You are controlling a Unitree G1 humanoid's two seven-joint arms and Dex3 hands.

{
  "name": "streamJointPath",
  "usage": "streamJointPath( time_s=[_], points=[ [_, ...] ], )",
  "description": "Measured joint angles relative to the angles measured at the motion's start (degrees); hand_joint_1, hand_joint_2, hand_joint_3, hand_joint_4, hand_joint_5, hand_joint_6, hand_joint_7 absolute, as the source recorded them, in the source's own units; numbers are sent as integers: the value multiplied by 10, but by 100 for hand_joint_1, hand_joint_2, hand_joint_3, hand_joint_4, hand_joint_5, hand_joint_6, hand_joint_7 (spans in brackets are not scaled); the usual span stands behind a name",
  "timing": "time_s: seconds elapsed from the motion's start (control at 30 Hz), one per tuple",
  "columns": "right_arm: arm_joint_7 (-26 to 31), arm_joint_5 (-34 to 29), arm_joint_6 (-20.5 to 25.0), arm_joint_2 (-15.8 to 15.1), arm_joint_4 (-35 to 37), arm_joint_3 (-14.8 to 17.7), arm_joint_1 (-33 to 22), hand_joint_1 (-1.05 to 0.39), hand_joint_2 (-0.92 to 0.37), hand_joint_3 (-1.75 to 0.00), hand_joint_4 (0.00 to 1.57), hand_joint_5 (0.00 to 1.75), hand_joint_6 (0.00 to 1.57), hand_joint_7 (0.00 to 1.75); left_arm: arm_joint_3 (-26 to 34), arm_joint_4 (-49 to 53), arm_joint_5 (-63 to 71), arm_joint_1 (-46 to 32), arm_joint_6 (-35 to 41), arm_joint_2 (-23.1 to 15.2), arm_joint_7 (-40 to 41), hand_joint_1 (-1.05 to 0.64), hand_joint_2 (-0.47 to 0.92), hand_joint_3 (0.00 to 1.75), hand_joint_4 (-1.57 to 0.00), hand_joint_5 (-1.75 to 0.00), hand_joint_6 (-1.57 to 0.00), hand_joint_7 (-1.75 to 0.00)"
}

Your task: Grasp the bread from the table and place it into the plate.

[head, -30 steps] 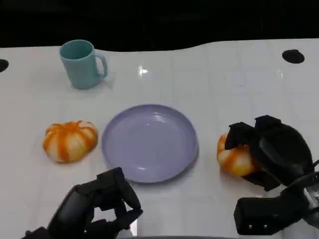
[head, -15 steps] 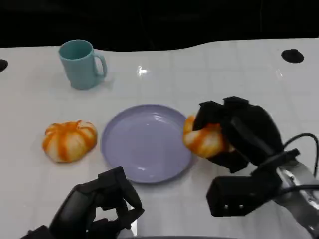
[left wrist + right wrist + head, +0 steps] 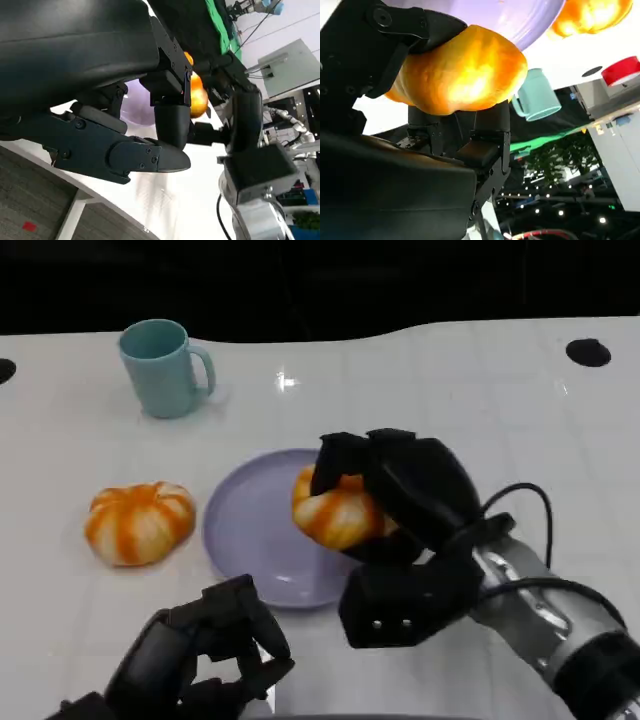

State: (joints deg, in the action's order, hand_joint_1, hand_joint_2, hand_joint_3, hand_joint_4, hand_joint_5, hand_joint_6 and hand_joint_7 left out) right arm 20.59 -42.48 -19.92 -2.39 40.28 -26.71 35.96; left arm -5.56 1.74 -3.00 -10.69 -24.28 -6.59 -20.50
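Two orange-striped bread rolls are showing: one [image 3: 338,512] is being gripped by the right hand [image 3: 400,495], whose fingers are wrapping around it above the right half of the lavender plate [image 3: 250,530]; whether it is touching the plate cannot be told. Its twin [image 3: 140,522] is sitting on the white table [image 3: 480,390] just left of the plate. Near the table's front edge, the left hand [image 3: 205,650] is curling its fingers on nothing. Toward the far left corner, a teal mug [image 3: 163,368] is standing upright
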Motion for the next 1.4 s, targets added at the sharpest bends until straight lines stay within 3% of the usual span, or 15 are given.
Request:
streamJointPath(
  time_s=[0.27,0.33,0.37,0.4,0.47,0.5,0.57,0.7,0.83,1.1,1.4],
  points=[
    [2,15,12,42,90,-2,46,-17,-35,-123,95,175,69,169,-2,-2,2,-2,0,2,0,-55,92,32,-70,-175,-60,-154],
    [-6,26,12,48,104,0,54,-17,-35,-122,90,175,75,135,-2,-2,2,-2,0,2,0,-55,92,32,-70,-175,-60,-154],
    [-13,34,14,51,109,1,57,-18,-40,-106,80,170,78,104,-2,-2,2,-2,0,3,0,-54,92,32,-70,-175,-60,-154],
    [-23,42,16,53,113,2,60,-19,-47,-90,75,161,81,82,-2,-2,2,-2,0,3,0,-54,92,32,-70,-175,-60,-154],
    [-49,58,25,54,115,4,63,-24,-61,-63,59,117,77,42,-2,-2,1,-2,0,3,0,-55,92,32,-70,-175,-60,-153],
    [-64,64,28,54,115,5,64,-26,-66,-53,55,98,75,31,-2,-3,1,-2,0,3,0,-55,92,32,-70,-175,-60,-153],
    [-92,69,35,51,113,3,65,-38,-84,-31,31,56,53,8,-2,-3,1,-2,0,3,0,-54,92,31,-70,-175,-60,-153],
    [-181,71,69,44,82,-3,65,-52,-92,-22,4,31,25,0,-2,-4,1,-4,0,3,0,-54,92,31,-70,-175,-61,-153],
    [-258,88,110,32,30,-2,63,-60,-92,-22,0,20,16,0,-2,-5,1,-6,0,3,0,-54,92,32,-70,-175,-61,-152],
    [-350,119,160,2,-81,4,29,-62,-92,-23,0,19,15,0,-2,-8,1,-7,1,2,0,-55,92,32,-70,-175,-61,-153],
    [-410,181,208,-32,-222,42,-38,-59,-92,-23,9,24,23,4,-1,-11,1,-6,1,0,0,-54,92,32,-70,-175,-60,-154]
  ],
)
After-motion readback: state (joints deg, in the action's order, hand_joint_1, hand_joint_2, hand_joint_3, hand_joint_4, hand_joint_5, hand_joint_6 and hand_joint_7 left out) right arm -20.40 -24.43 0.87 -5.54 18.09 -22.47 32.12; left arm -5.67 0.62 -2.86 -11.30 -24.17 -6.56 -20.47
